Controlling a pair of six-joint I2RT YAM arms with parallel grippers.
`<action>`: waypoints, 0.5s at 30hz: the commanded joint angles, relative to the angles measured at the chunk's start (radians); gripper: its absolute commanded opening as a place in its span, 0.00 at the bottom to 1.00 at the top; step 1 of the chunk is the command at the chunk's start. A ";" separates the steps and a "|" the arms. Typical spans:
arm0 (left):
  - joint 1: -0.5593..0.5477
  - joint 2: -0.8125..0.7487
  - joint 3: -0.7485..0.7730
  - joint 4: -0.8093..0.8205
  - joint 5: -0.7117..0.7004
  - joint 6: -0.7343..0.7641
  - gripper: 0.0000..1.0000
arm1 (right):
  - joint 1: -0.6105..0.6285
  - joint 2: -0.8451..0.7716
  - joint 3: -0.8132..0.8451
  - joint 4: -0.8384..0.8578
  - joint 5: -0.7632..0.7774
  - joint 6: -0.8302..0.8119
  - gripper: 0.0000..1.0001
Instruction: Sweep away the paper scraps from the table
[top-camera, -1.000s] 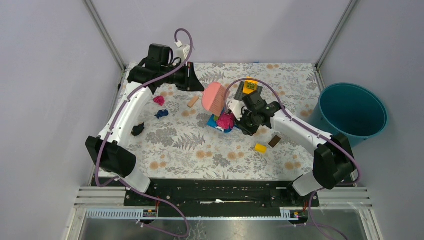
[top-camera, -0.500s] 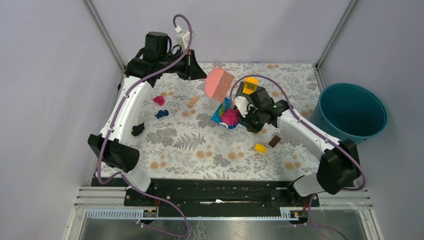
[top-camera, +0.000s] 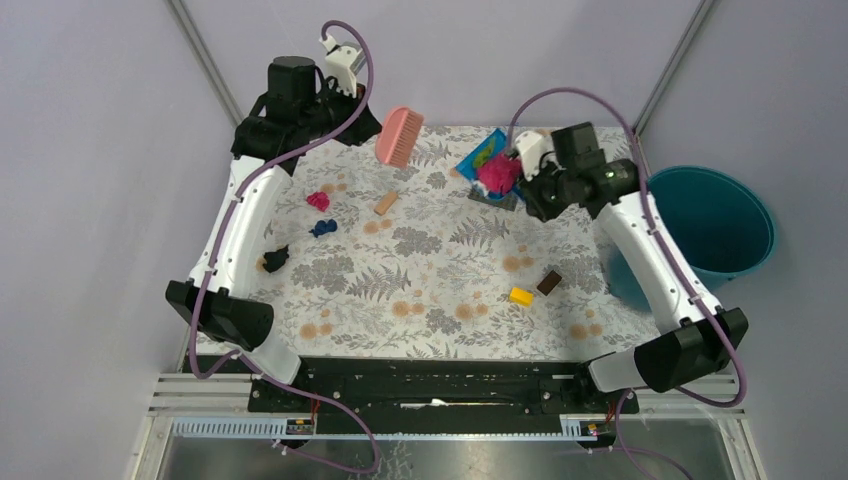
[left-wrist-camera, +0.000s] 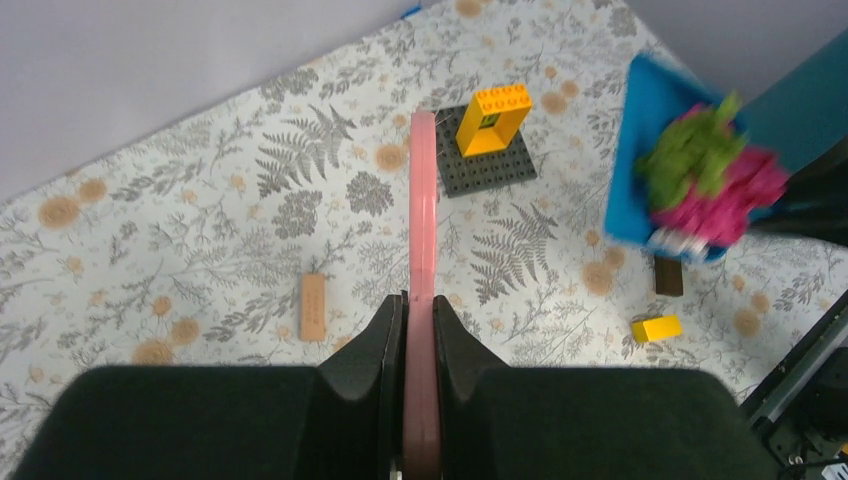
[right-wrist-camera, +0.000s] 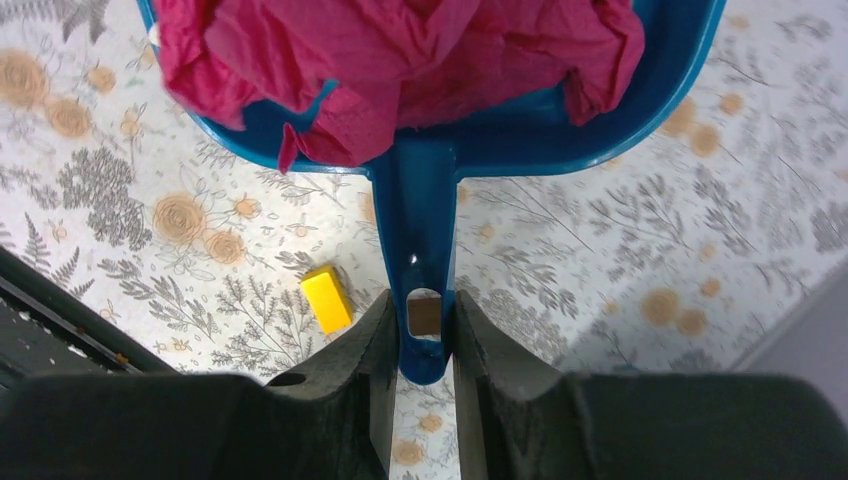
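My left gripper (top-camera: 372, 124) is shut on a pink brush (top-camera: 396, 135) and holds it in the air over the table's back left; the left wrist view shows the brush edge-on (left-wrist-camera: 423, 210) between the jaws. My right gripper (top-camera: 532, 182) is shut on the handle (right-wrist-camera: 420, 210) of a blue dustpan (top-camera: 478, 158), lifted over the back of the table (top-camera: 440, 290). Magenta (right-wrist-camera: 400, 50) and green (left-wrist-camera: 690, 150) paper scraps lie in the pan. A magenta scrap (top-camera: 318, 200), a dark blue scrap (top-camera: 323, 228) and a black scrap (top-camera: 277, 260) lie on the table at the left.
A teal bucket (top-camera: 715, 220) stands off the table's right edge. A wooden block (top-camera: 386, 203), a yellow block (top-camera: 520, 296) and a brown block (top-camera: 548, 283) lie on the cloth. A dark baseplate (left-wrist-camera: 500, 170) with an orange brick (left-wrist-camera: 492, 117) sits at the back.
My right arm has lifted the dustpan with its scraps from the table's middle up and to the back right, toward the bucket. My left arm has raised the brush back and left.
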 joint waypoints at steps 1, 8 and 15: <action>-0.002 -0.021 -0.025 0.038 -0.012 0.016 0.00 | -0.099 0.051 0.200 -0.186 0.026 0.091 0.00; -0.001 0.008 -0.020 0.039 0.001 0.006 0.00 | -0.224 0.127 0.474 -0.316 0.162 0.224 0.00; 0.001 0.034 0.012 0.044 0.042 -0.034 0.00 | -0.430 0.171 0.689 -0.466 0.244 0.294 0.00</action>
